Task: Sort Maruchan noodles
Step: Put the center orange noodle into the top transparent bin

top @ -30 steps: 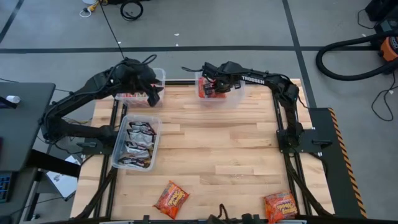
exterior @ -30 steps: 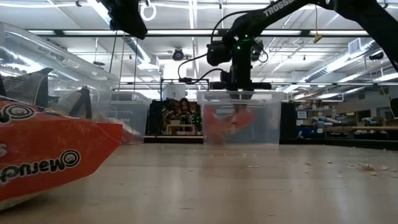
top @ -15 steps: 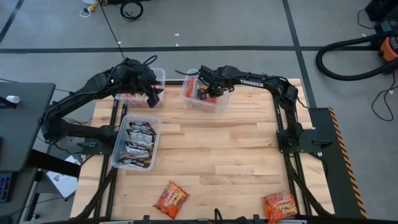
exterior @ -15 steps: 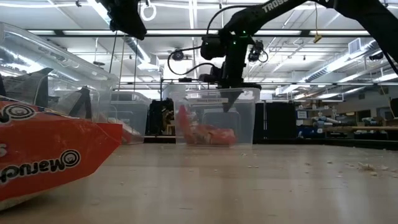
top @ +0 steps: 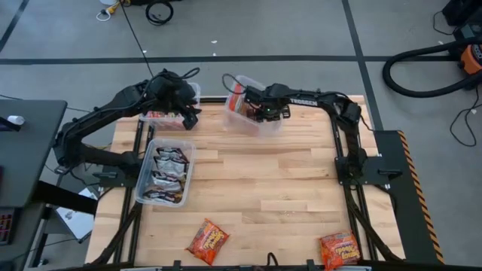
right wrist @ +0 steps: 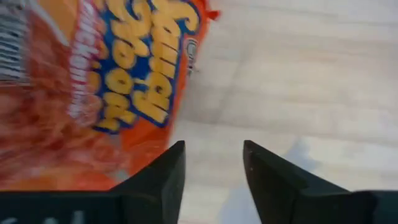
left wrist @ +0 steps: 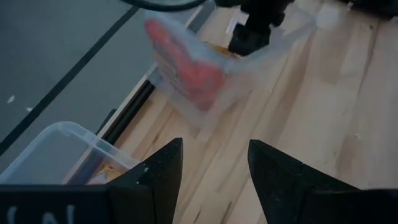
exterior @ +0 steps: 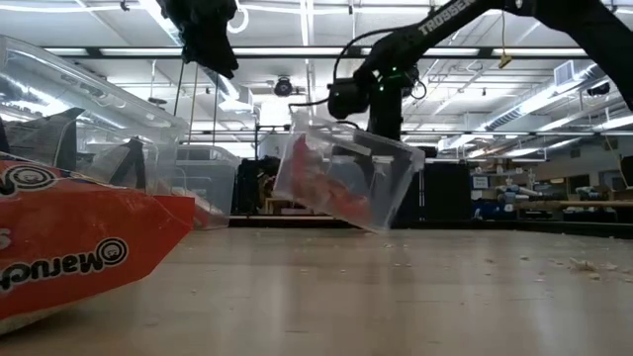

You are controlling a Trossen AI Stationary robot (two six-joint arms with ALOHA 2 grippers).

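A clear bin [top: 245,113] with orange-red Maruchan packets [exterior: 316,178] stands tipped at the table's far edge. It rests on one lower edge [exterior: 379,227], its other side raised. My right gripper [top: 265,111] is open, fingers reaching into this bin, an orange packet [right wrist: 112,81] right ahead. My left gripper [top: 186,114] hangs open above the far-left bin [top: 160,114] of yellow-and-red packets, touching nothing. Two orange packets [top: 207,241] [top: 339,248] lie at the near edge. My right gripper reaches into the tipped bin from the table's right, slanting down, with its fingers [right wrist: 165,180] apart. The bin leans raised around it, its lower edge on the table. Where a finger meets the clear wall cannot be made out.
A third clear bin [top: 164,173] with silver-black packets sits by the left edge. One orange packet [exterior: 69,247] lies close before the low camera. The table's middle [top: 263,173] is bare wood.
My right gripper has moved down a little, shifting the orange-packet bin. The bin slid left, turned about, then tipped up onto one lower edge, and its packets shifted inside. My left gripper has stayed over its bin.
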